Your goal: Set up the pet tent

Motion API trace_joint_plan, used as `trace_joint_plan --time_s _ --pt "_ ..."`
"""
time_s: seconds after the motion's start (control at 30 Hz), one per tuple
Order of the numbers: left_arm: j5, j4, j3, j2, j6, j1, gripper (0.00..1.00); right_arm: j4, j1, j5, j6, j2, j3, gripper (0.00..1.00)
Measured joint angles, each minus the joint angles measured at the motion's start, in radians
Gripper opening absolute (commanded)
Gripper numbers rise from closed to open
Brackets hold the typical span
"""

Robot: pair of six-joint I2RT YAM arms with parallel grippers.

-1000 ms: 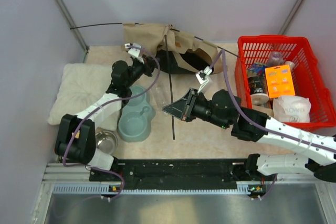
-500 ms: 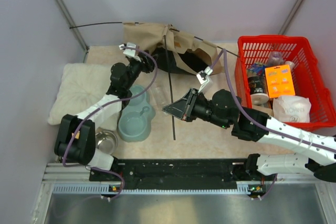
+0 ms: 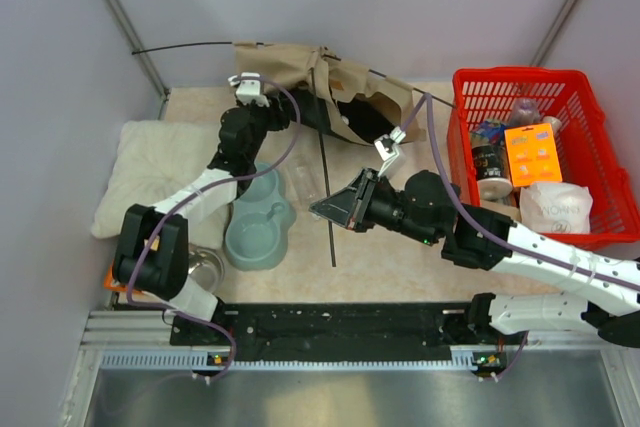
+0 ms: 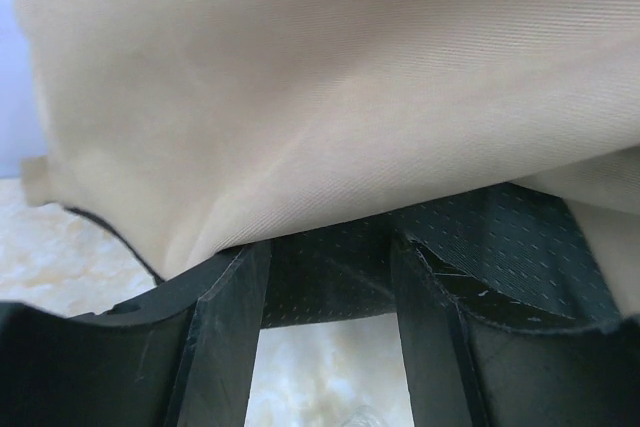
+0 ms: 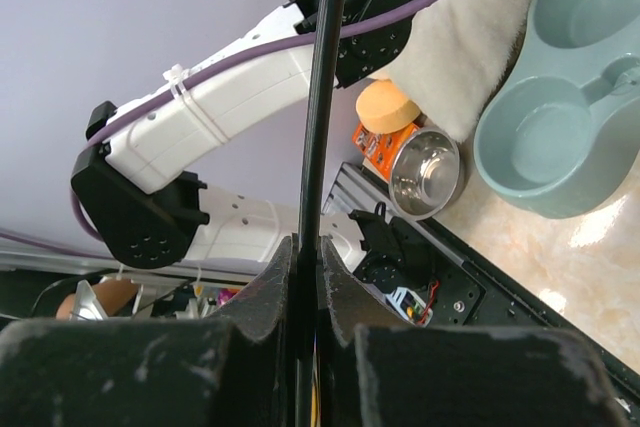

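The pet tent (image 3: 300,67) lies collapsed at the far edge of the table (image 3: 400,267), against the back wall. It is a crumpled heap of tan woven cloth with its dark inner lining gaping towards you, and one thin black rod (image 3: 185,47) sticks out of it to the left. Your left gripper (image 4: 330,257) is pushed right up to the tent. Its fingers (image 4: 225,327) are spread apart, with the black dotted lining lying just past their tips and the smooth tan fabric draped above; nothing is pinched. Your right gripper (image 5: 305,257) is clamped on a slim black pole (image 5: 322,97) which, seen from above, runs along the table between the two arms. Just left of that pole sit a clear tumbler (image 3: 303,182) and a grey-green double bowl (image 3: 258,222). A shiny steel bowl (image 3: 205,267) stands by the left arm's base. A cream plush pillow (image 3: 150,172) lies beyond it, under that arm. To the right, close beside the tent's right end, a red plastic lattice basket (image 3: 520,75) holds packets and cans.
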Motion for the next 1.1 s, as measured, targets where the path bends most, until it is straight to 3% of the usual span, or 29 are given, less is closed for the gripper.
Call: trace_joint_plan --time_s 0.2,0.47,0.57,0.7,0.83,1.1 --pt "-0.087 -0.116 0.011 -0.035 0.002 0.0 0.57 0.0 0.0 0.0 0.0 -0.001 0.0 0.0" --pt "-0.081 -0.229 0.002 -0.185 0.0 0.002 0.57 -0.001 0.0 0.002 -0.001 -0.009 0.0 0.0" --pt "-0.018 -0.225 -0.04 -0.254 0.0 0.005 0.55 -0.002 0.0 0.004 -0.001 -0.018 0.0 0.0" --pt "0.153 -0.206 -0.058 -0.269 -0.019 0.017 0.35 -0.003 0.0 0.004 -0.001 -0.021 0.0 0.0" --pt "0.381 -0.157 -0.054 -0.211 -0.095 0.031 0.26 -0.003 0.0 0.003 -0.001 -0.022 0.0 0.0" --pt "0.566 -0.018 -0.017 -0.059 -0.248 0.033 0.47 -0.002 0.0 -0.004 -0.001 -0.024 0.0 0.0"
